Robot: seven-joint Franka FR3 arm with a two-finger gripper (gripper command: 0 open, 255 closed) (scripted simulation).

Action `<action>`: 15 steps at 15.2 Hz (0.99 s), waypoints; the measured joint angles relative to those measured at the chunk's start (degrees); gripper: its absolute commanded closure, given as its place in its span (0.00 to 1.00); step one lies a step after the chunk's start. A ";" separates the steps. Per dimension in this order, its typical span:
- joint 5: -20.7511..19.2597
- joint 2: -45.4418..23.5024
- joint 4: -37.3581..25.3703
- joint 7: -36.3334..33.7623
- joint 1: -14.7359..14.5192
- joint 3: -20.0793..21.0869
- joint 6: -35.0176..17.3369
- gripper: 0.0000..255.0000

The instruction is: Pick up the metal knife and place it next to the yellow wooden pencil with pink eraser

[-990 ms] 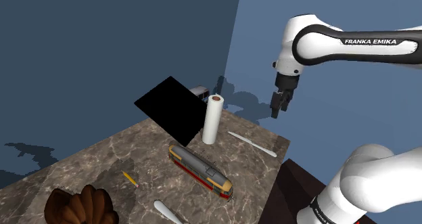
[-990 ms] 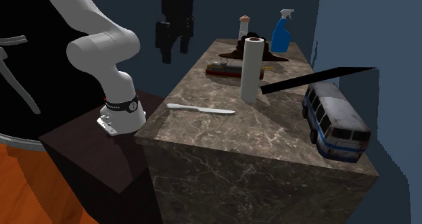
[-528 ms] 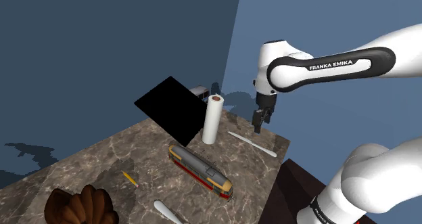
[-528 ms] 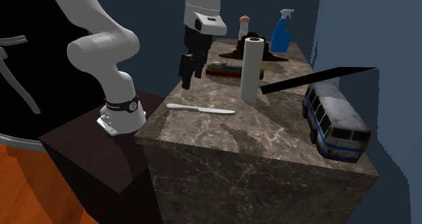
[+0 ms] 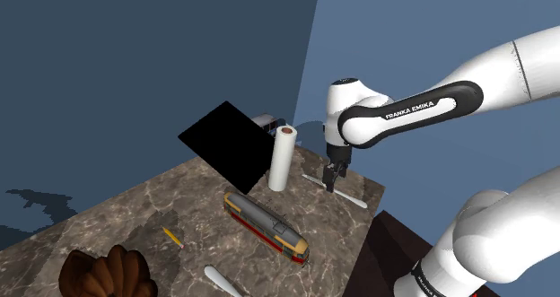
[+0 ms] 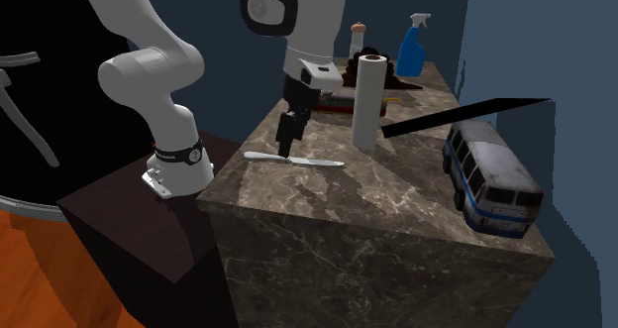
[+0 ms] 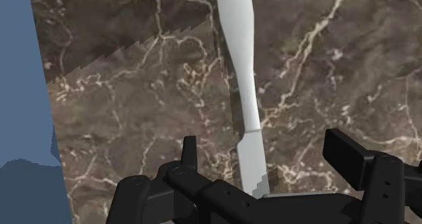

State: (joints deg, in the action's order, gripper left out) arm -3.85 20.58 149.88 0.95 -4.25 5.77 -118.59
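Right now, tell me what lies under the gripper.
The pale knife lies flat on the marbled countertop beneath the open gripper, between fingers that do not touch it. Its end nearest the hand is covered by the gripper's body.

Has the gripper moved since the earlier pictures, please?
Yes: the gripper came down and toward the shoulder view's left, nearer the paper roll, over the knife.

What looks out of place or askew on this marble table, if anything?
The flat black square panel stands out. It slants up from beside the white paper roll and hangs over the grey toy bus, with nothing visibly holding it.
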 measured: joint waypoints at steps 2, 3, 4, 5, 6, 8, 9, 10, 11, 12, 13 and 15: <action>-0.21 -0.95 1.02 -0.14 0.12 -0.01 -1.96 0.00; -0.40 -1.17 1.84 -0.03 0.27 -0.15 -3.01 0.00; -0.44 -1.48 2.11 -0.13 0.29 -0.12 -3.59 0.00; -0.47 -1.64 2.22 -0.16 0.30 -0.11 -3.86 0.00; -0.48 -1.70 2.31 -0.18 0.30 -0.11 -4.02 0.00; -0.51 -1.76 2.37 -0.19 0.31 -0.11 -4.16 0.00; -0.51 -1.77 2.39 -0.19 0.31 -0.11 -4.18 0.00; -0.51 -1.77 2.39 -0.20 0.31 -0.11 -4.20 0.00; -0.51 -1.77 2.39 -0.20 0.31 -0.11 -4.20 1.00; -0.37 -1.65 2.28 -0.17 0.25 -0.06 -4.15 1.00; -0.10 -1.54 2.08 -0.13 0.17 0.02 -4.13 1.00; -0.14 -1.43 1.86 -0.14 0.09 0.11 -4.17 1.00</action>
State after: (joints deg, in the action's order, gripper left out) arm -3.99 19.15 151.74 0.82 -4.16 5.87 -122.76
